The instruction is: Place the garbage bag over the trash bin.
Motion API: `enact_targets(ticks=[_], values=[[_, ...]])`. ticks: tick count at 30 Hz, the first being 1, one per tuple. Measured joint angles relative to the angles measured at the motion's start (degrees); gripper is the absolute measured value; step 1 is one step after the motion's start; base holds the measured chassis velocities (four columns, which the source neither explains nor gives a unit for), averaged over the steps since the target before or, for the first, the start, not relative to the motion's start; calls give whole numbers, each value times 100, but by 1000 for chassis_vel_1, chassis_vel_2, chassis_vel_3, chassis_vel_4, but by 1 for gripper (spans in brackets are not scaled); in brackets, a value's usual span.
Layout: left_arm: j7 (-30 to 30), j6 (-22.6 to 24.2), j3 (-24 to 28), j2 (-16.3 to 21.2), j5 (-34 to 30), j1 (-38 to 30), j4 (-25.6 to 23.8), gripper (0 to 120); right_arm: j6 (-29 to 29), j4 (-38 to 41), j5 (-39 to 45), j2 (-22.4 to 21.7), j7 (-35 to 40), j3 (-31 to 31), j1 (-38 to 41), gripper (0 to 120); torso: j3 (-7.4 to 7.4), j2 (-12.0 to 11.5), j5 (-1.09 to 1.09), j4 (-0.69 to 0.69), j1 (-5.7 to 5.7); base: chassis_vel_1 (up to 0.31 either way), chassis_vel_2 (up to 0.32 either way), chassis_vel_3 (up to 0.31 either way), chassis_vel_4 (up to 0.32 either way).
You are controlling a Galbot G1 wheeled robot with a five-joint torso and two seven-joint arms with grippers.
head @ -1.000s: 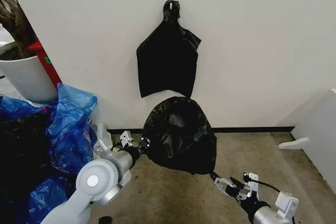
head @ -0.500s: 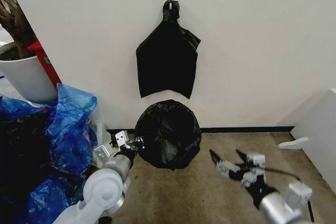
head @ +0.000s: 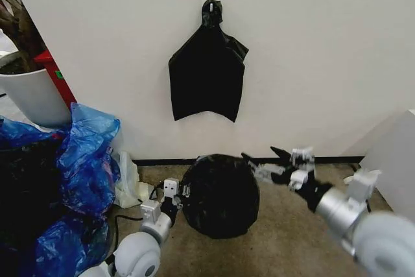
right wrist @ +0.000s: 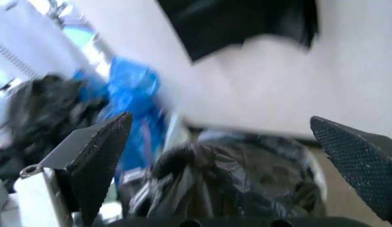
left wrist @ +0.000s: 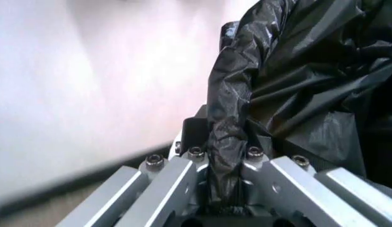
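Note:
The black garbage bag (head: 222,197) sits as a rounded mound over the trash bin by the wall. My left gripper (head: 177,198) is at its left side, shut on a twisted edge of the garbage bag (left wrist: 225,124), which runs between the left gripper's (left wrist: 224,165) fingers. My right gripper (head: 264,159) hovers open just above the mound's upper right, holding nothing. In the right wrist view the right gripper's (right wrist: 231,165) two dark pads stand wide apart with the crinkled garbage bag (right wrist: 234,184) beyond them. The trash bin is hidden but for some of its white rim.
A second black bag (head: 207,76) hangs from a hook on the wall above. Blue plastic bags (head: 84,160) pile up at the left under a white plant pot (head: 32,98). A white cabinet (head: 395,167) stands at the right. Bare floor lies in front.
The garbage bag has sunk lower to the floor, with the left gripper following down and right. The right gripper left the bag's lower right corner and rose to its upper right.

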Motion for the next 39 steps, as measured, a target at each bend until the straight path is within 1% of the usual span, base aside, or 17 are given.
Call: enact_targets(ticks=[2, 3, 4, 5, 6, 7, 9, 10, 11, 13, 16, 18, 20, 21, 25, 29, 39], values=[[394, -326, -47, 64, 288, 30, 89, 0, -324, -656, 135, -266, -678, -63, 320, 100, 0, 0, 0, 4, 0, 0, 0, 0, 0], [590, -453, -51, 100, 354, 9, 131, 0, -412, -1012, -54, -407, -1177, -94, 420, 100, 1, 0, 2, 6, 0, 0, 0, 0, 0], [590, -453, -51, 100, 354, 9, 131, 0, -412, -1012, -54, -407, -1177, -94, 420, 100, 1, 0, 2, 6, 0, 0, 0, 0, 0], [771, -564, -42, 133, 392, -44, 176, 0, -395, -1274, -314, -506, -1628, -108, 446, 100, 1, 0, 3, 6, 1, 0, 0, 0, 0], [1051, -715, -37, 171, 424, -148, 230, 0, -107, -1772, -973, -679, -2535, -152, 429, 100, 1, 0, -1, -1, 1, 0, 0, 0, 0], [1188, -774, -37, 188, 430, -199, 249, 0, 132, -2083, -1414, -767, -3064, -196, 429, 100, 1, 0, 0, -4, 0, 0, 0, 0, 0], [1504, -943, -48, 207, 455, -304, 304, 0, 361, -2596, -2313, -897, -4105, -232, 455, 100, 1, 0, 5, -4, 0, 0, 0, 0, 0], [1504, -943, -48, 207, 455, -304, 304, 0, 361, -2596, -2313, -897, -4105, -232, 455, 100, 1, 0, 5, -4, 0, 0, 0, 0, 0], [1704, -1062, -69, 208, 530, -354, 341, 0, 390, -2767, -2680, -967, -4511, -263, 457, 100, 1, 0, 1, -3, 0, 0, 0, 0, 0], [1930, -1262, -104, 223, 690, -382, 379, 0, 360, -2805, -2734, -1056, -4566, -368, 422, 100, 0, 0, -1, -1, 0, 0, 0, 0, 0], [2208, -1510, -145, 261, 874, -397, 365, 0, 186, -2688, -2146, -1126, -4177, -483, 302, 100, 0, 0, -1, 2, 0, 0, 0, 0, 0], [2227, -1521, -150, 265, 880, -398, 355, 0, 173, -2683, -2099, -1126, -4151, -487, 297, 100, 0, 0, -1, 2, 0, 0, 0, 0, 0], [2338, -1565, -171, 299, 895, -411, 246, 0, 29, -2695, -1622, -1081, -3880, -498, 232, 100, 0, 0, 0, 2, 0, 0, 0, 0, 0], [2356, -1570, -172, 307, 894, -417, 219, 0, 4, -2719, -1529, -1059, -3835, -494, 194, 100, 0, 0, 0, 1, 0, 0, 0, 0, 0], [2390, -1573, -182, 344, 895, -419, 150, 0, -16, -2755, -1471, -999, -3805, -455, 85, 100, 0, 0, 1, 0, 0, 0, 0, 0, 0], [2415, -1569, -228, 422, 891, -371, -11, 0, -15, -2561, -1716, -845, -3746, -426, -113, 100, 0, 0, 0, 0, 0, 0, 0, 0, 0], [2518, -1515, -319, 485, 868, -211, -245, 0, 33, -2343, -1864, -654, -3321, -594, -23, 100, 0, 0, 0, 1, -1, 0, 0, 0, 0]])
